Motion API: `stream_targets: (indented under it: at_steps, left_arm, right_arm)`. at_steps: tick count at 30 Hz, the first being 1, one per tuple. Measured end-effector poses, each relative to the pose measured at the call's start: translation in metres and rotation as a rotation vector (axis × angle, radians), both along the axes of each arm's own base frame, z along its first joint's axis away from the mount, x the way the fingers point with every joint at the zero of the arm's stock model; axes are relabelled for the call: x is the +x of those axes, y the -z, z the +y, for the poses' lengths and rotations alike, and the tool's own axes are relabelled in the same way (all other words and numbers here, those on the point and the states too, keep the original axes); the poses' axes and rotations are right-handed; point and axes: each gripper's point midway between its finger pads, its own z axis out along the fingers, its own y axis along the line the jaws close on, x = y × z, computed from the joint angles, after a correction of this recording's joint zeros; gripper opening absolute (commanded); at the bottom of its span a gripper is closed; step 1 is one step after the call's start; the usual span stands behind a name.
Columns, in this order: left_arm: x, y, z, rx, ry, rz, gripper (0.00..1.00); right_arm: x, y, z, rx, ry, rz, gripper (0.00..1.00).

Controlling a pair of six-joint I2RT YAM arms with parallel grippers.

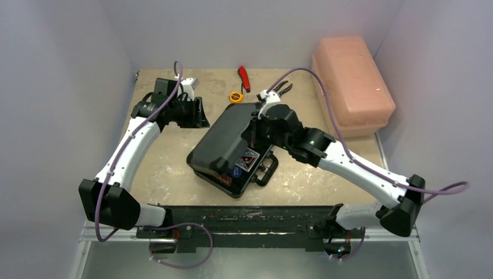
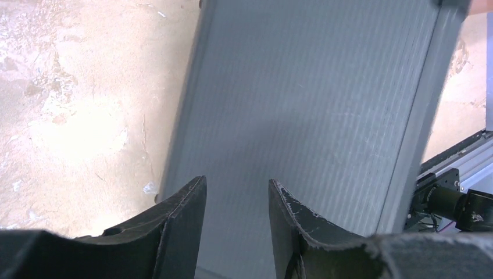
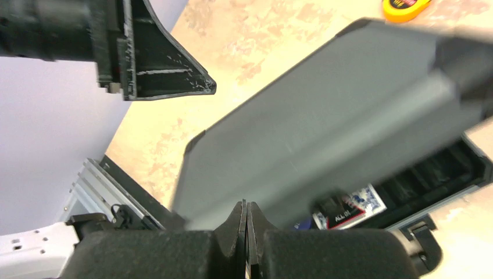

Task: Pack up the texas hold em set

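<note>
Top view: briefcase (image 1: 232,148) sits mid-table (image 1: 168,168), lid (image 1: 224,136) half lowered, not latched. Card deck (image 1: 248,158) and blue button (image 1: 236,172) are packed, showing in the gap. Closing and latching are left.

Left wrist: left gripper (image 2: 235,186) partly open, empty, over the lid's ribbed face.

Right wrist: right gripper (image 3: 246,206) pinched closed on nothing, at the lid; contact unclear.

Soft even light, glaring table (image 2: 75,128), blurred briefcase (image 3: 325,116)

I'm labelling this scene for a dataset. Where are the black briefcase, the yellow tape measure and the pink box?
black briefcase (image 1: 224,136): top external view, middle of its lid.
yellow tape measure (image 1: 235,97): top external view, its round body.
pink box (image 1: 349,75): top external view, top of its lid.
</note>
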Motion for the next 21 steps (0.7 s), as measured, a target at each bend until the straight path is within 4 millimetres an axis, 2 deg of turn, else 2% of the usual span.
stream_targets:
  at_steps: [5,10,12,18,21]
  left_arm:
    - [0.000,0.000,0.000,0.000,0.000,0.001,0.43]
    - [-0.001,0.000,0.000,0.001,0.000,0.002,0.44]
    - [-0.001,0.000,0.000,0.001,0.002,0.002,0.48]
    - [-0.007,-0.006,-0.002,0.003,0.015,-0.033,0.77]
    - [-0.013,-0.012,-0.003,0.003,0.026,-0.065,0.81]
  right_arm:
    - [-0.010,-0.040,-0.042,0.040,0.090,-0.084,0.00]
    - [-0.010,-0.062,-0.067,0.066,0.167,-0.143,0.00]
    - [-0.008,-0.061,-0.072,0.055,0.190,-0.148,0.00]
    - [-0.004,-0.031,-0.082,-0.023,0.241,-0.123,0.00]
    - [-0.003,-0.020,-0.085,-0.049,0.256,-0.112,0.00]
